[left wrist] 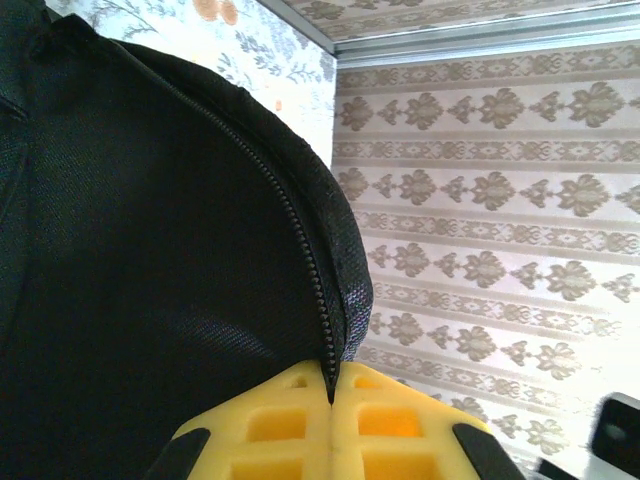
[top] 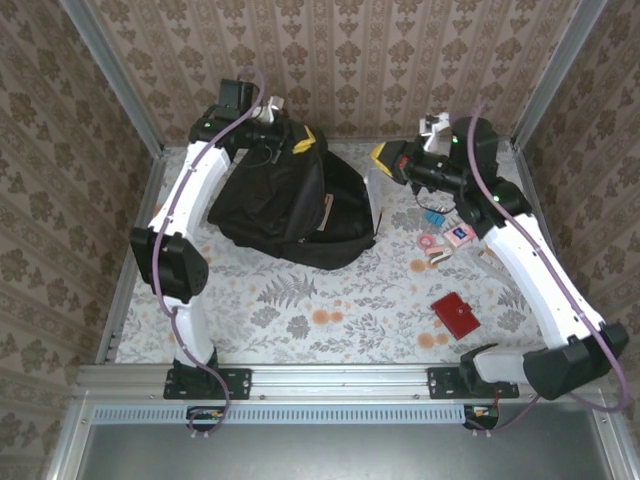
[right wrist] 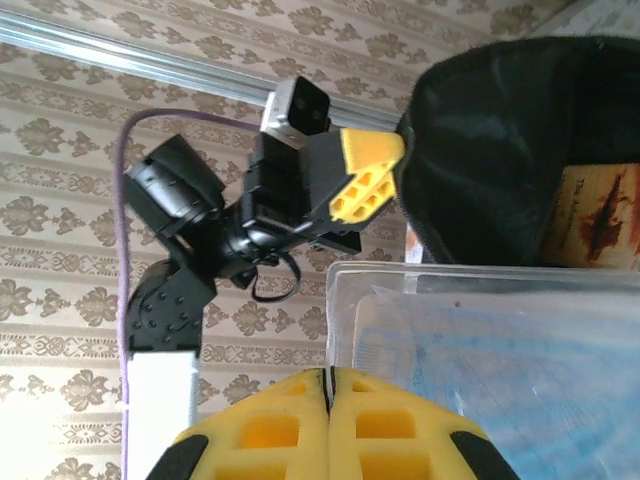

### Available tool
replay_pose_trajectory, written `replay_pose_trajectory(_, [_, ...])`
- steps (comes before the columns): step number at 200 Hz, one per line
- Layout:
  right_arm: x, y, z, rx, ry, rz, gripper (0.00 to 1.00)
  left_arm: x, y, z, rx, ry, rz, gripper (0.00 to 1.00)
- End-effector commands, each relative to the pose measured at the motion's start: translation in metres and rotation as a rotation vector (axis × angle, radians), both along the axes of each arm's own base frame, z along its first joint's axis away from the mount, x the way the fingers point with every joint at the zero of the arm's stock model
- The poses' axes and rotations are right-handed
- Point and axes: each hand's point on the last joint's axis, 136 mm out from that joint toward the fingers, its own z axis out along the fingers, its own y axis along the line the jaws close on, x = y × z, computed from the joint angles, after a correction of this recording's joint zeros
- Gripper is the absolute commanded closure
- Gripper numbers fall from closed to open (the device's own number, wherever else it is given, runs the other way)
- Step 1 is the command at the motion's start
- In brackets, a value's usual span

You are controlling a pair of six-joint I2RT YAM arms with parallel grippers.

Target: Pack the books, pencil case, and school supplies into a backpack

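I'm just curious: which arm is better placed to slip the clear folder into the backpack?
Probably right. The right end effector is shut on the clear folder at the backpack mouth; the left end effector is busy pinching the zip edge.

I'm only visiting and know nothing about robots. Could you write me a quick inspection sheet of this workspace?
Surface: table under a floral cloth, lying flat.
Job's things: black backpack open, tan book inside; clear folder at its mouth; red case and small supplies loose on the table's right side.
Clutter: nothing seen.
Grippers: left jaws shut on the backpack's zip edge; right jaws shut on the clear folder's edge.
Cables: purple cables run along both arms.
Surroundings: patterned walls, metal frame.
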Motion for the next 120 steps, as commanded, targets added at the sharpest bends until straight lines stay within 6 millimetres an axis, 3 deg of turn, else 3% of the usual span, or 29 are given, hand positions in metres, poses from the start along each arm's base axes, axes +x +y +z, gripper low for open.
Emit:
replay_pose_trajectory(1, [0.016,0.013,0.025,0.078,-0.072,-0.01,1.0,-0.025,-0.007,0.075,-0.147,-0.138,-0.063,1.0])
replay_pose_trajectory(12, [0.02,0.018,0.029,0.096,-0.076,-0.007,1.0,-0.026,-0.008,0.076,-0.152,-0.137,-0.066,1.0])
replay_pose_trajectory(16, [0.029,0.024,0.02,0.093,-0.057,-0.003,1.0,-0.026,-0.008,0.076,-0.153,-0.135,-0.067,1.0])
replay_pose_trajectory(45, [0.038,0.041,0.029,0.118,-0.085,0.01,1.0,-0.029,-0.009,0.079,-0.167,-0.134,-0.072,1.0])
replay_pose_trajectory(120, [0.052,0.057,0.038,0.148,-0.099,0.016,1.0,-0.027,-0.01,0.071,-0.172,-0.12,-0.075,1.0])
